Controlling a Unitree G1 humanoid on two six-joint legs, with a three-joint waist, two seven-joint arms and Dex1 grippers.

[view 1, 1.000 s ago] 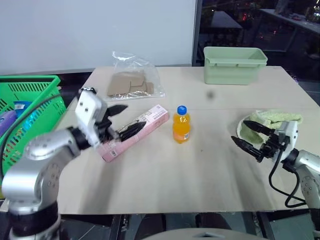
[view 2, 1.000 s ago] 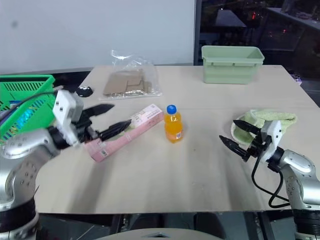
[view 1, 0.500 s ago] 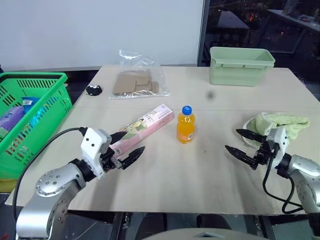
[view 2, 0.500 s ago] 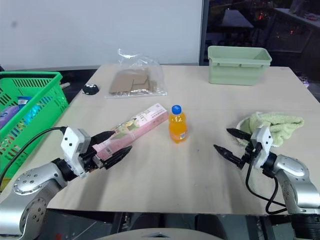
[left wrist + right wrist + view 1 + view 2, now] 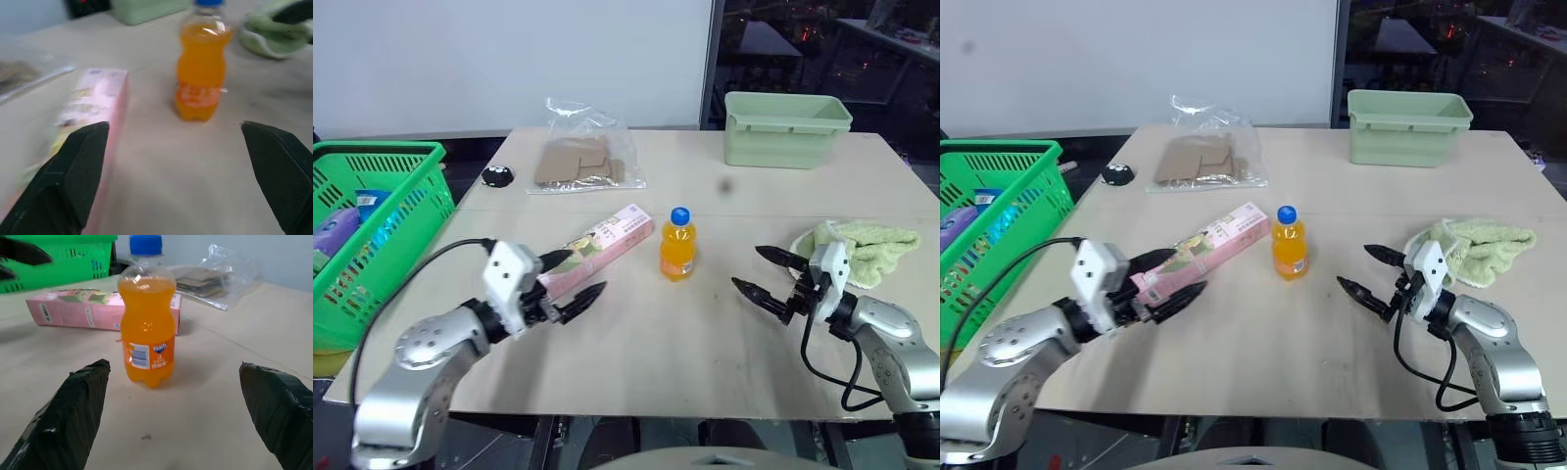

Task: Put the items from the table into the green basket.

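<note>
Standing upright mid-table [image 5: 636, 382], orange drink bottle [image 5: 676, 244]; lying just beside it, long pink carton [image 5: 596, 248]. Left gripper [image 5: 574, 275] jaws spread wide at carton's near end. Right gripper [image 5: 766, 272] jaws spread, facing bottle. Green basket [image 5: 374, 225] off table's left edge

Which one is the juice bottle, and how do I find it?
Look at the middle of the table. The bottle stands upright there, just right of the long pink carton. It's the one orange thing, with a blue cap.
</note>
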